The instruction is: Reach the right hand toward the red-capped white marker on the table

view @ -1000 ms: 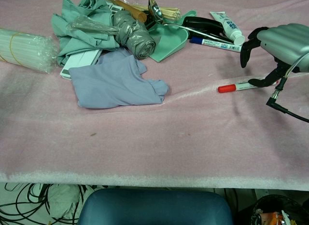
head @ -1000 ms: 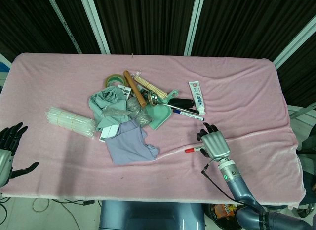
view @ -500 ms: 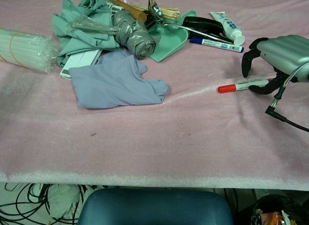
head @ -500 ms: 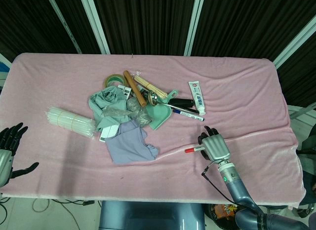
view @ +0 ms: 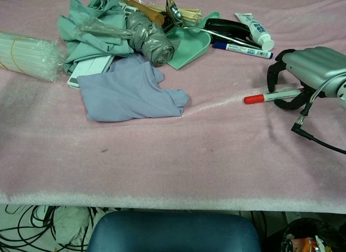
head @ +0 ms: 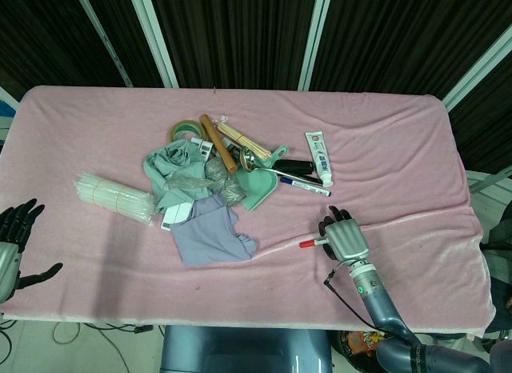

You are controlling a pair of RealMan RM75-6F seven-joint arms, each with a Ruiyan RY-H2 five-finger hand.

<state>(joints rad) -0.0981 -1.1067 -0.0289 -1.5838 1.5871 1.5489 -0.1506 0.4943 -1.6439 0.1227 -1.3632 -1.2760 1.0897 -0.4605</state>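
The red-capped white marker (head: 310, 242) (view: 264, 96) lies flat on the pink cloth, cap pointing left. My right hand (head: 346, 238) (view: 309, 67) is low over its white rear end. Its fingers arch down on the far side and the thumb curls on the near side, so the barrel passes between them. They do not look closed on the marker, and the rear tip is hidden under the palm. My left hand (head: 14, 238) hangs off the table's front left corner with fingers spread, holding nothing.
A cluttered pile sits left of the marker: a lilac cloth (view: 127, 92), a green dustpan (view: 192, 46), a blue-capped marker (view: 240, 50) and a toothpaste tube (view: 254, 26). A bundle of straws (view: 27, 54) lies far left. A black cable (view: 319, 144) trails from my right wrist.
My right hand has come down and slightly left, so its fingers and thumb now straddle the marker's white end. The marker and the left hand have not moved.
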